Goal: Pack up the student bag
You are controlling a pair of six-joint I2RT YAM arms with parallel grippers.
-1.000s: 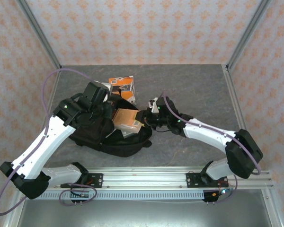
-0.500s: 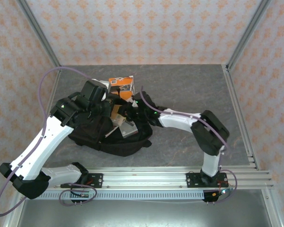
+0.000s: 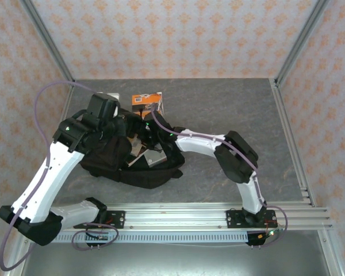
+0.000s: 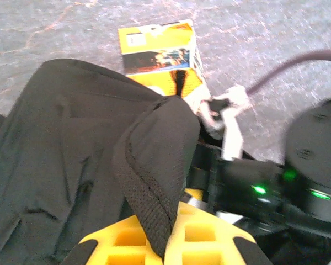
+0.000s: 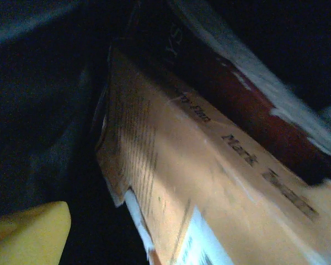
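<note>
Noting: student bag (image 3: 132, 169) lies against the near side of the orange box (image 3: 148, 103). Your left gripper (image 4: 165, 240), nearside of that box, pinches the bag's flap tight. Your right gripper (image 3: 145, 135) sits inside the bag; its jaws are spread wide.

One student bag (image 3: 137, 177), several books (image 3: 148, 103)

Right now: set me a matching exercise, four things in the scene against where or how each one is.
Things:
1. student bag
2. orange book
3. tan book
4. left gripper

Place or state:
A. shut on a fold of bag fabric
B. inside the bag
C. black, lying open on the table
D. on the table at the bag's far edge

Pairs: 1-C, 2-D, 3-B, 4-A
</note>
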